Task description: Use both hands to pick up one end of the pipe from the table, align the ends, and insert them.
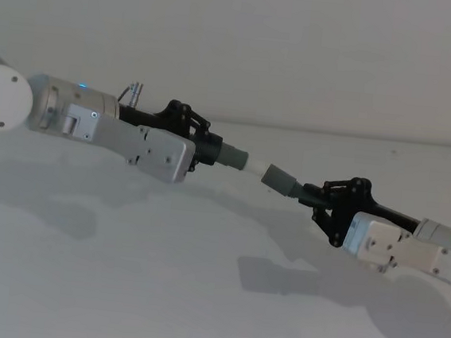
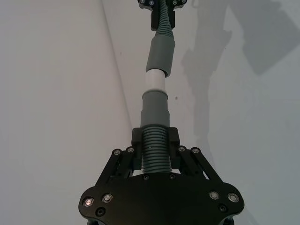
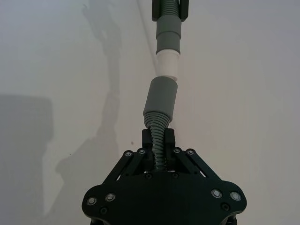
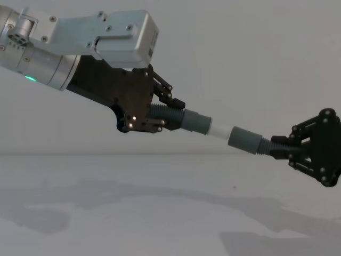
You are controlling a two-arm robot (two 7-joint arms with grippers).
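Both pipe pieces hang in the air above the white table (image 1: 158,282). My left gripper (image 1: 208,147) (image 4: 166,120) (image 2: 154,138) is shut on the ribbed hose (image 2: 154,152) of the piece with the smooth grey collar (image 1: 231,155) (image 4: 196,122) and white tip (image 1: 253,167) (image 4: 218,130). My right gripper (image 1: 312,195) (image 4: 281,146) (image 3: 158,138) is shut on the thin ribbed hose (image 3: 159,152) behind the wider grey cuff (image 1: 279,179) (image 4: 244,139) (image 3: 161,98). The white tip (image 3: 168,63) meets the cuff's mouth, at a slight angle in the right wrist view. How deep it sits I cannot tell.
The arms' shadows fall on the table (image 4: 160,213) below the pipe. A plain pale wall (image 1: 301,48) rises behind the table's far edge. No other objects lie near the grippers.
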